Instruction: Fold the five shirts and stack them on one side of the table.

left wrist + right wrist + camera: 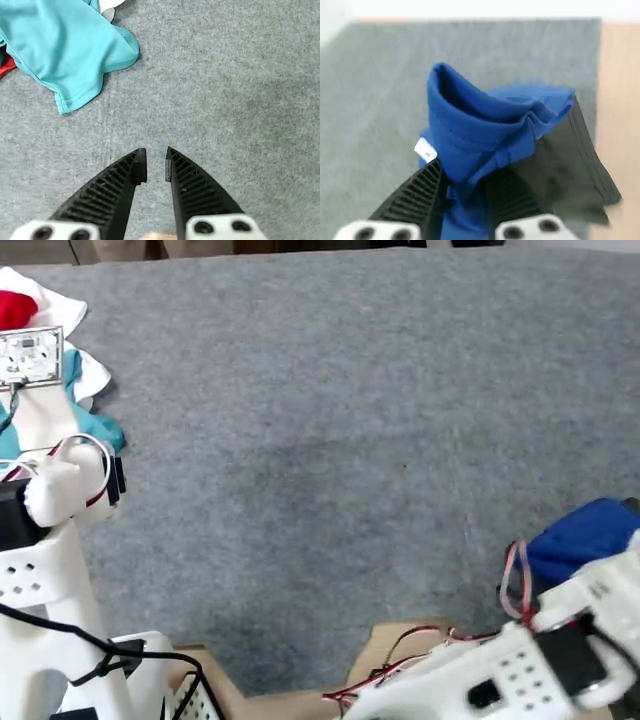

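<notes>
Right gripper [465,172] is clamped on a bunch of blue shirt [470,120]; the jaws are nearly closed with fabric pinched between them. The shirt stands up in a crumpled cone, not flat. It sits at the right edge of the high view, lower half, on the grey mat [350,420]. A black cloth [570,160], likely a folded shirt, touches the blue one on its far side, near the mat's edge.

Left gripper [156,162] is empty, its jaws parted a small gap, hanging over bare mat. The teal shirt [65,45] is near it but apart. In the high view the unfolded pile is at upper left: white shirt [55,300], red shirt [15,308], teal under the arm.

Step in hand, my guess: lay the blue shirt down on the black cloth at the right edge and let go. To do it well:
- The grip looks like a wad, not a hem or shoulder, so dragging may leave it bunched. Better to lay it down and regrip at a corner.
- Set it down on the black cloth without a sideways pull or it gets dragged along.
</notes>
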Action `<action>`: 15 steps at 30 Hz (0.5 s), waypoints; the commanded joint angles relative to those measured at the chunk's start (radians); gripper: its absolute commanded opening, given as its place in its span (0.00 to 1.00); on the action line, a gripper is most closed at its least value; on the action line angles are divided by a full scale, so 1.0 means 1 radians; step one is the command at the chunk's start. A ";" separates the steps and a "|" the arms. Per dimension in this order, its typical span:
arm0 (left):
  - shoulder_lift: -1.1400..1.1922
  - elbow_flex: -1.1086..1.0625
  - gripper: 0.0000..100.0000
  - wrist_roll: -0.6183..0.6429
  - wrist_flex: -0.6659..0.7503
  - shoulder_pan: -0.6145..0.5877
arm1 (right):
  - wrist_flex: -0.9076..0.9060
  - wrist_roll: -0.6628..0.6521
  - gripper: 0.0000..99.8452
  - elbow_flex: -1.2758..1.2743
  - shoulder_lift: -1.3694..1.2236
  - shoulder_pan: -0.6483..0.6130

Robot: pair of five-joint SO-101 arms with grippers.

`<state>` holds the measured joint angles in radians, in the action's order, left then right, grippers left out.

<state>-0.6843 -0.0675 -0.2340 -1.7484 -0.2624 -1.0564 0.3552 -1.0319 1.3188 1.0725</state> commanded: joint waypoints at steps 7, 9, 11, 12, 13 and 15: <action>-0.013 0.130 0.09 -0.087 -0.012 -0.112 | -0.112 -0.176 0.21 -0.239 0.414 0.143; -0.012 0.127 0.09 -0.107 -0.012 -0.133 | -0.143 -0.193 0.28 -0.295 0.489 0.166; -0.010 0.127 0.09 -0.115 -0.012 -0.149 | -0.193 -0.198 0.32 -0.325 0.552 0.185; -0.010 0.127 0.09 -0.115 -0.012 -0.152 | -0.216 -0.209 0.33 -0.331 0.575 0.189; -0.010 0.127 0.09 -0.115 -0.012 -0.152 | -0.222 -0.221 0.33 -0.335 0.590 0.191; -0.010 0.127 0.09 -0.114 -0.012 -0.150 | -0.224 -0.232 0.33 -0.335 0.596 0.189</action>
<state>-0.6859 0.0153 -0.3429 -1.7484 -0.4051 -1.2697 0.1435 -1.3648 1.8021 1.2459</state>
